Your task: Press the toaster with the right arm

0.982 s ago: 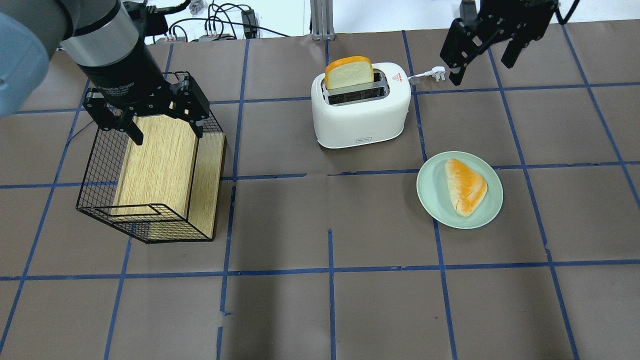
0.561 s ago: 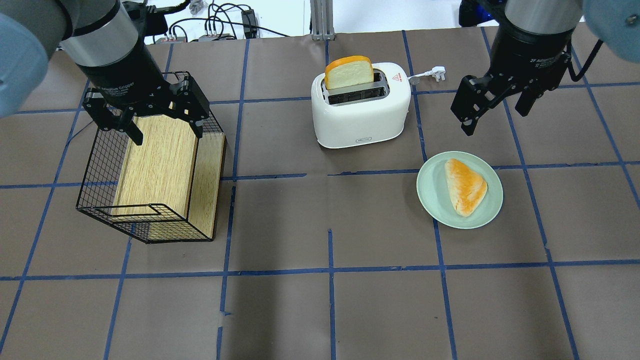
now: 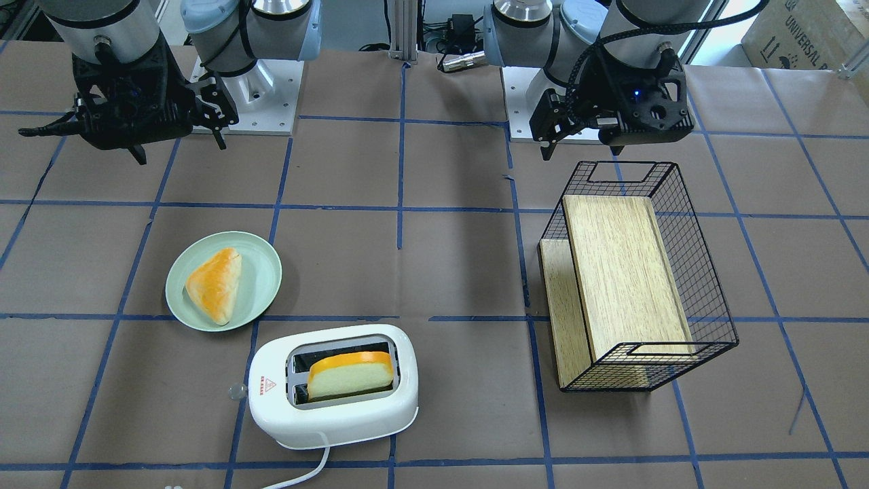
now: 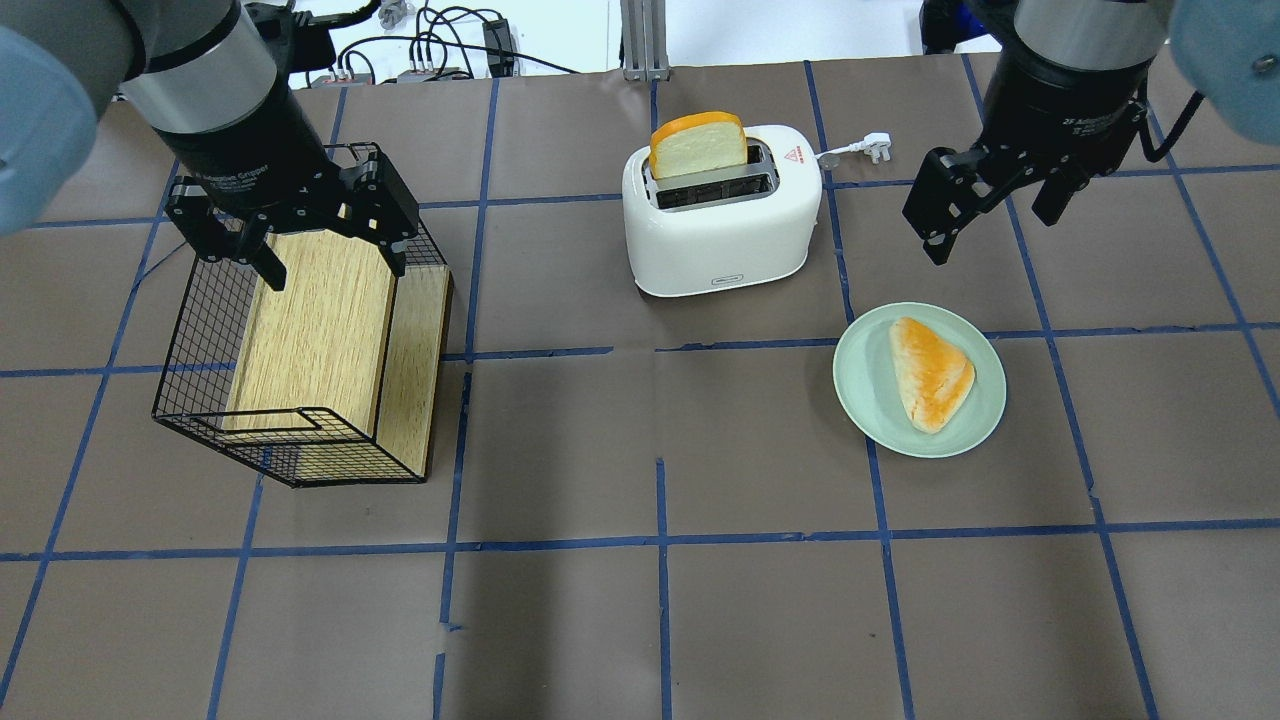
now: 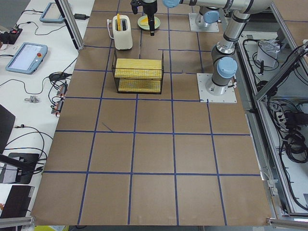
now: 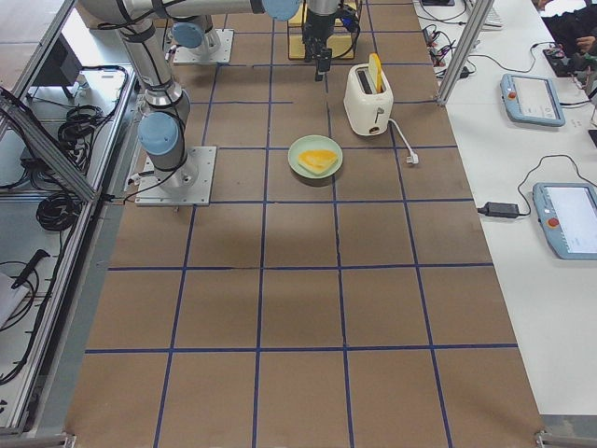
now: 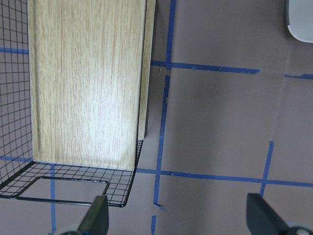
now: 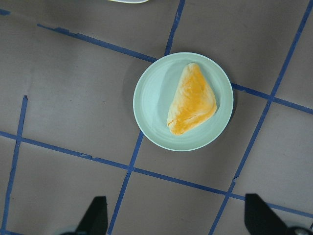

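Note:
The white toaster (image 4: pixel 720 225) stands at the table's back middle with a bread slice (image 4: pixel 698 145) upright in one slot; it also shows in the front-facing view (image 3: pixel 339 415). Its clear lever knob (image 4: pixel 828 157) sticks out of its right end, raised. My right gripper (image 4: pixel 990 237) is open and empty. It hangs above the table to the right of the toaster, apart from it, behind the plate (image 4: pixel 858 400). In the right wrist view my right gripper (image 8: pixel 176 220) looks down on the plate. My left gripper (image 4: pixel 335 270) is open and empty over the wire basket (image 4: pixel 200 330).
A green plate with a pastry (image 4: pixel 930 372) sits right of the toaster, towards the front. The toaster's white plug (image 4: pixel 877 143) lies behind the knob. The black wire basket holds a wooden board (image 4: pixel 320 320) at the left. Cables (image 4: pixel 440 40) lie past the table's back edge.
My right gripper came forward and down from the back right edge to a spot right of the toaster, then nearly stopped. The left arm and the toaster have not moved.

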Action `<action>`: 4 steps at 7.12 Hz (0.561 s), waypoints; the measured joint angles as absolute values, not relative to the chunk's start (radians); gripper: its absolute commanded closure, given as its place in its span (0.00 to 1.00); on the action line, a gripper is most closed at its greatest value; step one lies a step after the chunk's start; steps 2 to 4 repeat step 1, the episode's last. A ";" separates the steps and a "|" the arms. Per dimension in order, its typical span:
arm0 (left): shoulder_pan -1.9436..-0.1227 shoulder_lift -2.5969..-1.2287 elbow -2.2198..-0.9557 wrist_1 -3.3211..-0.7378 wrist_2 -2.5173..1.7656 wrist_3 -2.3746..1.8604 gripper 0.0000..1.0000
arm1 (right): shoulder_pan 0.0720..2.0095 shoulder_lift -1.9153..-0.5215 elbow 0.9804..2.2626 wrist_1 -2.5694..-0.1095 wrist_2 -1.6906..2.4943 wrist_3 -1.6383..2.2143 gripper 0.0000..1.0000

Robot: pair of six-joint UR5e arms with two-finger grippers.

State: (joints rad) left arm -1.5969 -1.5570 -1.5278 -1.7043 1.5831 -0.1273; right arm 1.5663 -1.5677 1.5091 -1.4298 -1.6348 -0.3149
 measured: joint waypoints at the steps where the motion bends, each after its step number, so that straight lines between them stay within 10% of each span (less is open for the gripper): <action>1: -1.597 -1.557 -1.528 -1.704 1.583 -0.127 0.00 | 1.566 -1.568 1.512 -1.432 -1.635 -0.315 0.00; 4: -1.597 -1.557 -1.528 -1.704 1.583 -0.127 0.00 | 1.566 -1.568 1.512 -1.432 -1.635 -0.315 0.00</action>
